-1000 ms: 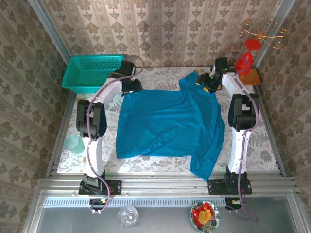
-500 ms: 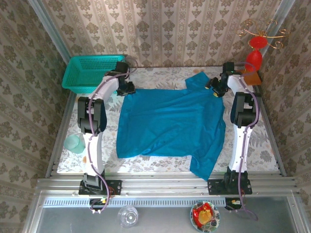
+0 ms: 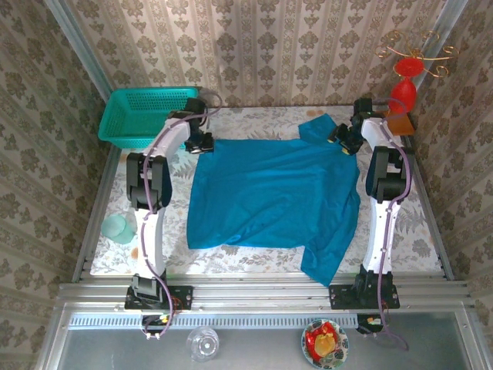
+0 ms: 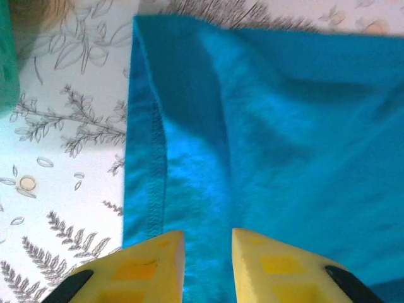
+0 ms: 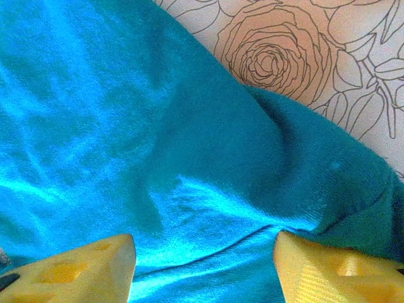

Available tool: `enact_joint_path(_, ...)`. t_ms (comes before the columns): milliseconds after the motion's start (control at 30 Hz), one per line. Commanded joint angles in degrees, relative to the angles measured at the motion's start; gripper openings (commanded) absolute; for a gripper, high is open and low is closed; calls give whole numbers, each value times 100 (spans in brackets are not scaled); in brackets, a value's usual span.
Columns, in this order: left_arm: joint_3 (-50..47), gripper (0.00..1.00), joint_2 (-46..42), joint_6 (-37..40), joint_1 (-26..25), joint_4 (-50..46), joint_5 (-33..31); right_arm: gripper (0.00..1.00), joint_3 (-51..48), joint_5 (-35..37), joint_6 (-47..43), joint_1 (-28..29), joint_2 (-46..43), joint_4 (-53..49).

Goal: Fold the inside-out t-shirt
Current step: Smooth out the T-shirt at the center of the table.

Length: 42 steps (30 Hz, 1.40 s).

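Observation:
The inside-out t-shirt [image 3: 269,193] is bright blue and lies spread flat on the floral tablecloth, with one sleeve poking out at the far right. My left gripper [image 3: 202,142] is at its far left corner. In the left wrist view the gripper [image 4: 207,237] has its yellow fingers a narrow gap apart, held over the t-shirt [image 4: 284,126] just inside the stitched hem. My right gripper [image 3: 344,141] is beside the far right sleeve. In the right wrist view this gripper [image 5: 203,243] stands partly open over a raised crease of the t-shirt [image 5: 126,95].
A teal mesh basket [image 3: 142,116] stands at the far left corner, close behind the left gripper. A pale green cup [image 3: 118,228] sits at the left edge. A red ornament [image 3: 400,92] and an orange block [image 3: 397,123] stand at the far right.
The right gripper has moved right along the sleeve. The shirt's far edge now lies straighter and farther back. The left gripper's fingers have drawn closer together at the corner.

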Motion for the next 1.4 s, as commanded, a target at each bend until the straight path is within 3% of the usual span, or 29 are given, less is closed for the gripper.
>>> enact_joint_path(0, -296, 25, -147, 303, -72, -506, -373, 62, -1, 147, -99, -21, 90, -360)
enact_joint_path(267, -2333, 25, -1336, 83, -142, 250, 155, 62, -23, 135, -108, -8, 100, -343)
enact_joint_path(400, -2821, 26, -1531, -15, -130, 449, 382, 62, -15, 135, -118, -8, 107, -352)
enact_joint_path(967, -2977, 29, -1376, 14, -121, 321, -336, 62, 73, 135, -206, -8, 99, -475)
enact_joint_path(1100, -2977, 29, -1312, 24, -121, 324, -199, 62, 60, 133, -215, -8, 107, -475)
enact_joint_path(1367, -2995, 19, -1216, 11, -163, 381, -91, 62, 47, 81, -250, -8, 124, -475)
